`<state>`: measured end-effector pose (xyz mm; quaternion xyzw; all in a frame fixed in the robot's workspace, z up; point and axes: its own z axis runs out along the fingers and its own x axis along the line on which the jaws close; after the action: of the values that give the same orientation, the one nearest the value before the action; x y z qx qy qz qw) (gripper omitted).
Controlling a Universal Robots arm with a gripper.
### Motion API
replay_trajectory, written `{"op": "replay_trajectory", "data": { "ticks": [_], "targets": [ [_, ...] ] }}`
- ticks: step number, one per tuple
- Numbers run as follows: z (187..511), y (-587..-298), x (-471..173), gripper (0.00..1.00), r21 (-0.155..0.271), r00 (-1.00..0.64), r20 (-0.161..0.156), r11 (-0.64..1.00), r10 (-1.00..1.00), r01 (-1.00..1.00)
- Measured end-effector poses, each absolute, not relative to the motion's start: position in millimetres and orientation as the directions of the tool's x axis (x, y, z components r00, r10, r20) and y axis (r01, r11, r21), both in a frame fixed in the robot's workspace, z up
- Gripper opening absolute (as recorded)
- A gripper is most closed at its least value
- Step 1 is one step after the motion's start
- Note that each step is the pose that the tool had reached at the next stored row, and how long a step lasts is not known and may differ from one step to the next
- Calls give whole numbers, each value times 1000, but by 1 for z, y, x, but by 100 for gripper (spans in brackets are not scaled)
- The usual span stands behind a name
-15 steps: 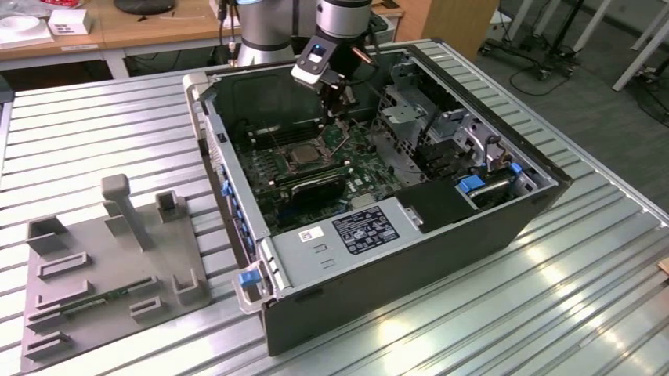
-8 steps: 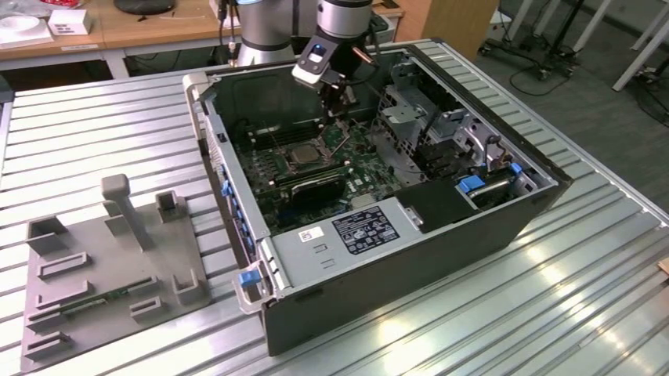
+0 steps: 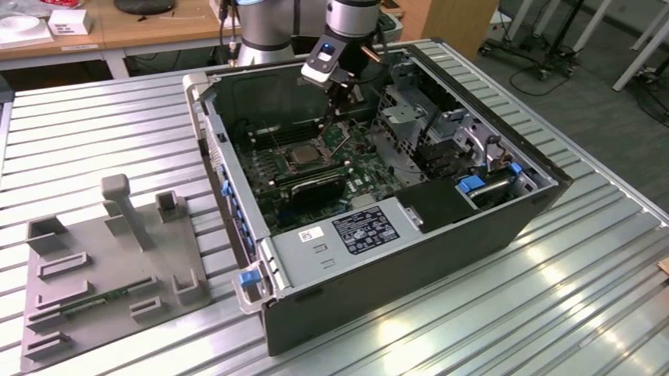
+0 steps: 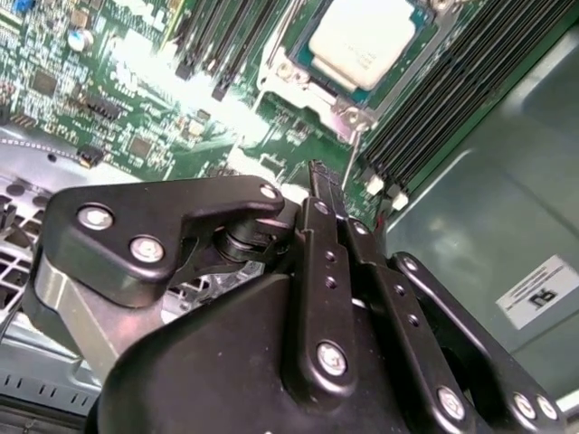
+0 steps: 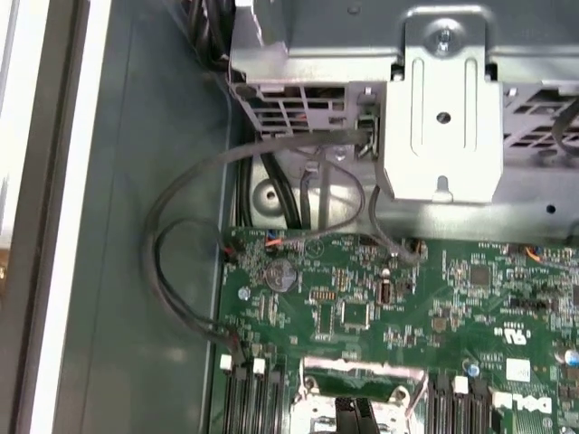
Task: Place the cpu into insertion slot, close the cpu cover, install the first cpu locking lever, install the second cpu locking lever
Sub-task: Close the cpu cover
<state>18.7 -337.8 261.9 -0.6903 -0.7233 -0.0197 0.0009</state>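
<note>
Your arm [image 3: 350, 16], top centre of the exterior view, is silver-grey; your gripper [image 4: 323, 181] is black, studded with silver screws.

print on the white sticker [image 4: 538, 294] is unreadable.

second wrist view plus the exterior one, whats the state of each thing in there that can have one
computer case: lying on its side, side panel off
cpu: seated flat, framed by the cover
cpu cover: down flat around the cpu
locking lever: standing up at the cover's corner, looks unlatched
gripper: inside the case, tip right beside the lever
</note>
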Motion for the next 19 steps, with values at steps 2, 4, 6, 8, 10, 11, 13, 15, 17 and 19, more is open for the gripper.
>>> {"op": "replay_trajectory", "data": {
  "ticks": [2, 4, 6, 8, 10, 11, 13, 15, 17, 19],
  "targets": [
    [262, -338, 23, 11, 27, -47, 28, 46, 998, 999],
    [262, -338, 27, 11, 27, -47, 28, 46, 998, 999],
    [262, -338, 31, 11, 27, -47, 28, 46, 998, 999],
    [262, -338, 36, 11, 27, -47, 28, 46, 998, 999],
    [262, -338, 41, 11, 27, -47, 29, 46, 998, 999],
    [262, -338, 44, 11, 27, -47, 28, 46, 998, 999],
    [262, -338, 48, 11, 27, -47, 29, 46, 998, 999],
    [262, -338, 51, 11, 27, -47, 29, 46, 998, 999],
    [262, -338, 51, 11, 27, -47, 28, 46, 998, 999],
    [262, -338, 51, 11, 27, -47, 28, 46, 998, 999]
  ]
}}
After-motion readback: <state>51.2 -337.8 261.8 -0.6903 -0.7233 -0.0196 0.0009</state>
